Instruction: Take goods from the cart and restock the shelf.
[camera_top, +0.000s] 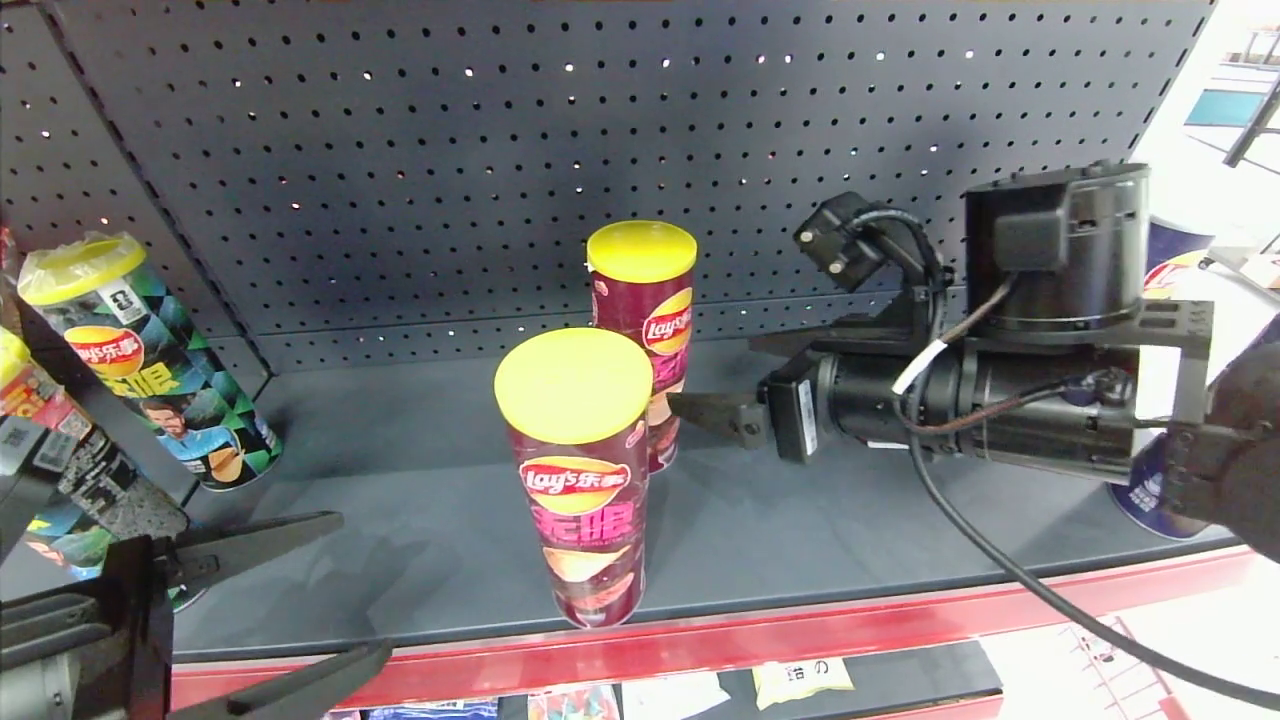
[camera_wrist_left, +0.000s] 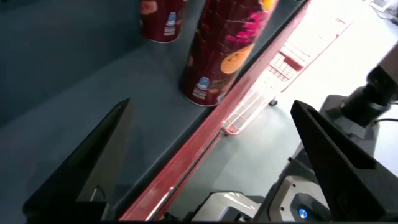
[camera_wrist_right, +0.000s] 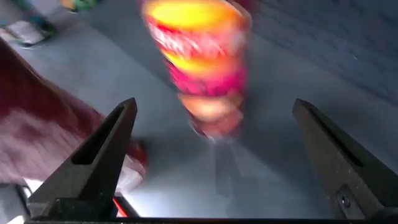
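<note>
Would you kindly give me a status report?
Left tool open, empty. Right tool open, facing rear maroon yellow-lidded can. Front maroon can upright at grey shelf edge.

Glossy chip can, plastic lid; matt metal shelf.

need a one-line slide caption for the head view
Open right pincer beside the rear maroon chip can, with the front can near the edge of the grey shelf.

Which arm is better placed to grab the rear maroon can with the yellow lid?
Right. Its open gripper sits beside the rear can, aimed at it. The left gripper, also open, is at the front edge of the shelf, with the front can likely in its way.
</note>
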